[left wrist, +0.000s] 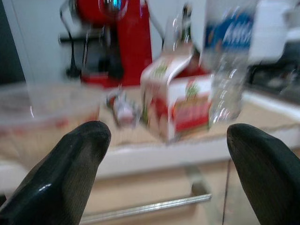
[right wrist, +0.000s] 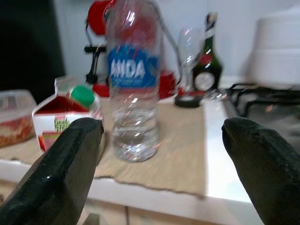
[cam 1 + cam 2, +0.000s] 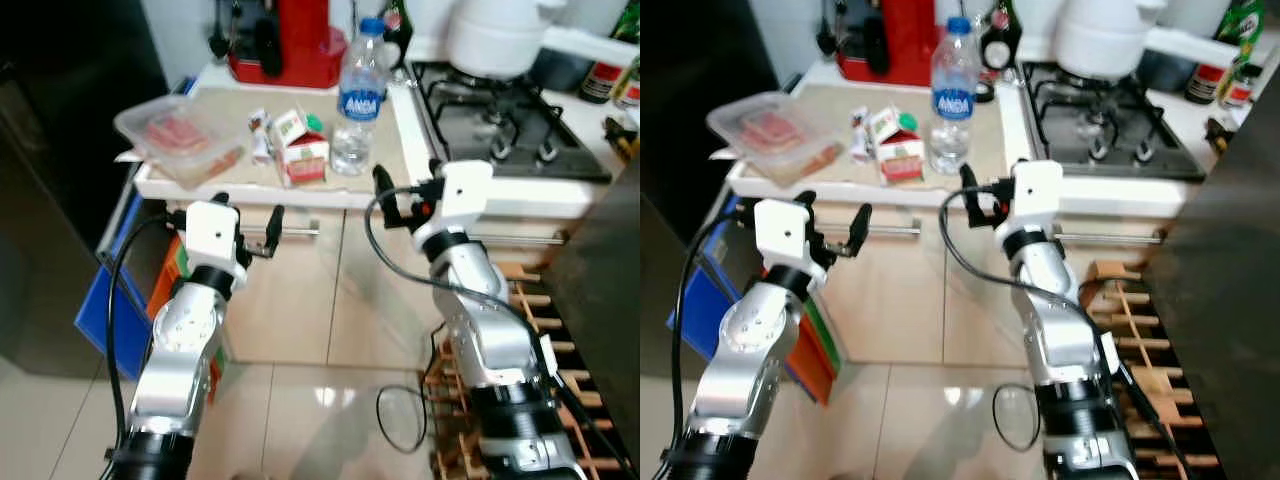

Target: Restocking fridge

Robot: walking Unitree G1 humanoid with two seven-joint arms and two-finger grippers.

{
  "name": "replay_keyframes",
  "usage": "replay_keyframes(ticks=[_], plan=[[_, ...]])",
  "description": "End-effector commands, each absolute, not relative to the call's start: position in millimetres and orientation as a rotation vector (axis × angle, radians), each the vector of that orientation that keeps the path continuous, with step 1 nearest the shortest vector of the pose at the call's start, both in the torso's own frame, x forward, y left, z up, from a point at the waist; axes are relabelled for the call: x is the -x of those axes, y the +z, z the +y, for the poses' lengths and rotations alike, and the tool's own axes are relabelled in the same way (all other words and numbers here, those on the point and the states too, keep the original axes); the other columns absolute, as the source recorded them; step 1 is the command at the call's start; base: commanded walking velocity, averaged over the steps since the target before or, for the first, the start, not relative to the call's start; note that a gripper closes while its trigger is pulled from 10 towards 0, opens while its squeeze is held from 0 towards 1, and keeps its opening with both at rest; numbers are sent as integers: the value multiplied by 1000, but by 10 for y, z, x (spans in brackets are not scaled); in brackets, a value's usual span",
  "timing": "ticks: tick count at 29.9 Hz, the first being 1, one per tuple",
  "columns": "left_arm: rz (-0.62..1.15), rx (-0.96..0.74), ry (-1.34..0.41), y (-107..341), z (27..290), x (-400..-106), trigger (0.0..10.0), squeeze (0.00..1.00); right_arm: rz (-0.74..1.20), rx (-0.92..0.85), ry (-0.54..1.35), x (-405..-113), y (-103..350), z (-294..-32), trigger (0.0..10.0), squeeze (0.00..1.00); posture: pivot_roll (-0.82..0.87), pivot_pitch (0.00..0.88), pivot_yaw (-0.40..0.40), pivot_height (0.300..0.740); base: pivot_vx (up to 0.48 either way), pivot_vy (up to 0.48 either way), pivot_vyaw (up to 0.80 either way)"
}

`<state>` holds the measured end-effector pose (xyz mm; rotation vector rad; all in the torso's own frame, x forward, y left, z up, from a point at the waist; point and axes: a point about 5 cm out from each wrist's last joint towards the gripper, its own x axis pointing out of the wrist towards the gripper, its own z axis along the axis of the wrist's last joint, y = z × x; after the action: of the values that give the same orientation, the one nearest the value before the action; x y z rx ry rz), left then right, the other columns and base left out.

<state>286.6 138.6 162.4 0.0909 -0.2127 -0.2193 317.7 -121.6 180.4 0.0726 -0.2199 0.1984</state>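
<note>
Fingers, left: left gripper spread wide, holding nothing; raised in front of the tabletop edge, below the container, just above the drawer handle.
Fingers, right: right gripper also spread wide, holding nothing; raised at the tabletop edge, facing the bottle, not touching it.
Water bottle: clear water bottle with blue cap and blue label, upright on the beige mat, nearest the right gripper.
Cartons: small red-and-white carton with green cap, just left of the bottle; a smaller packet beside it to the left.
Container: clear plastic container with reddish food inside, at the left end of the tabletop, overhanging the edge slightly.
Back of tabletop: red coffee machine behind the mat; dark bottle and a wine glass to its right.
Stove: gas hob right of the mat, white pot on a rear burner.
Left side: dark tall panel, identity unclear.
Floor: glossy tiles; wooden rack low on the right.
Image quality: left wrist view blurred.
</note>
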Motion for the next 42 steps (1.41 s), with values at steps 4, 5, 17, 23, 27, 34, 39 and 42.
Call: replay_keyframes(ticks=[4,5,17,23,27,34,39,42], plan=[[-231,-131,-168,1947,1577,-2834,10000,0,-183,-27,124,-2963,1761,-1481,10000,55,7,0,9,730,0,0,0],[-231,-131,-168,1947,1577,-2834,10000,0,-183,-27,124,-2963,1761,-1481,10000,55,7,0,9,730,0,0,0],[-170,-102,-225,2063,1497,-2783,10000,0,-95,-24,91,-2766,1788,-1481,10000,63,-2,0,19,730,57,0,0],[-243,-144,-237,2193,1451,-2754,10000,0,-109,-26,87,-2789,1856,-1463,10000,63,0,0,17,730,442,41,0],[-280,-125,-243,2272,1436,-2757,10000,0,-84,-59,66,-2840,1838,-1494,10000,67,1,0,16,730,458,0,0],[-358,-102,-204,2415,1452,-2737,10000,0,-78,-45,63,-2857,1795,-1493,10000,63,6,0,16,730,436,78,0],[-393,-72,-176,2495,1482,-2745,10000,0,-69,-37,65,-2860,1759,-1497,10000,67,7,0,13,730,64,417,0],[-395,-77,-180,2500,1472,-2753,10000,0,-65,-33,65,-2865,1746,-1504,10000,71,8,0,11,730,0,449,0]])
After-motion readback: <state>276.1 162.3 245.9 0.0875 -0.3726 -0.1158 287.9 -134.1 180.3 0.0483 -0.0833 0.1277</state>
